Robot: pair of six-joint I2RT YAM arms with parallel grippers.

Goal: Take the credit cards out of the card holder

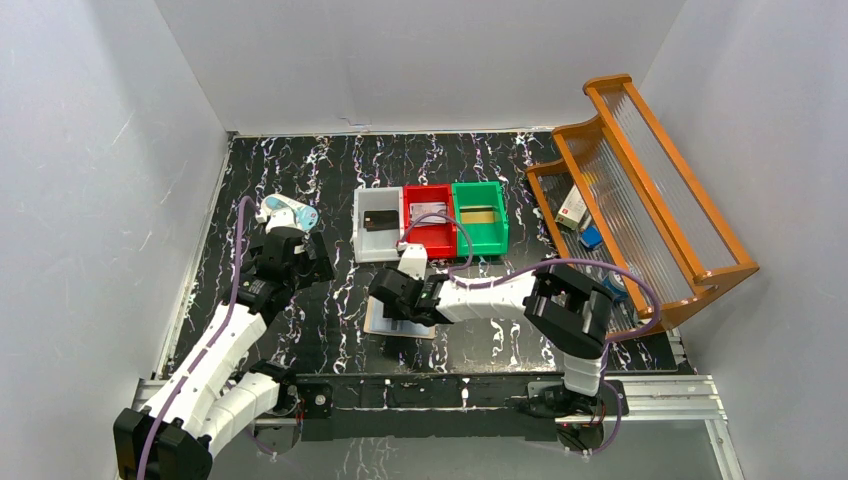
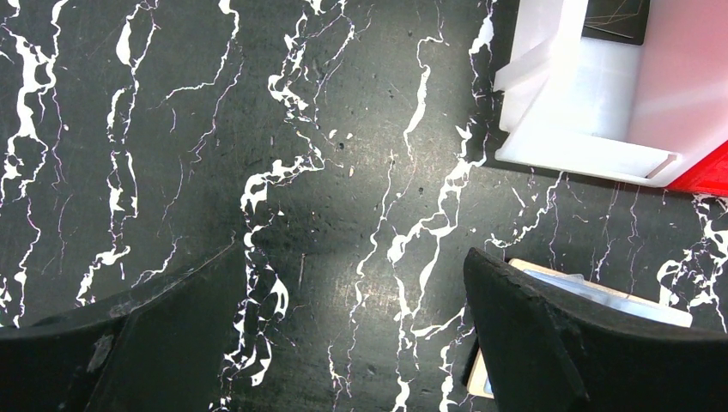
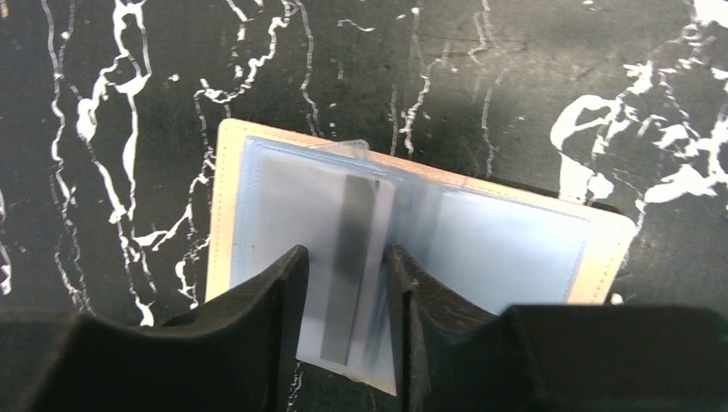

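Note:
The card holder (image 1: 403,325) lies open and flat on the black marbled table, beige rim up and pale blue pockets (image 3: 515,240) showing. A silvery-grey credit card (image 3: 360,215) with a dark stripe sits in a clear sleeve at its middle fold. My right gripper (image 3: 348,257) hangs right over it, jaws partly apart, one finger on each side of that card. It shows in the top view too, as the right gripper (image 1: 392,295). My left gripper (image 1: 300,255) is wide open and empty left of the holder, whose corner (image 2: 601,292) peeks out behind the right finger (image 2: 532,343).
Behind the holder stand three bins: a white bin (image 1: 362,240) with a black card (image 1: 380,221), a red bin (image 1: 432,243) with a pale card, and a green bin (image 1: 500,235) with a gold card. A wooden rack (image 1: 640,190) fills the right side. A blue-white object (image 1: 292,212) lies far left.

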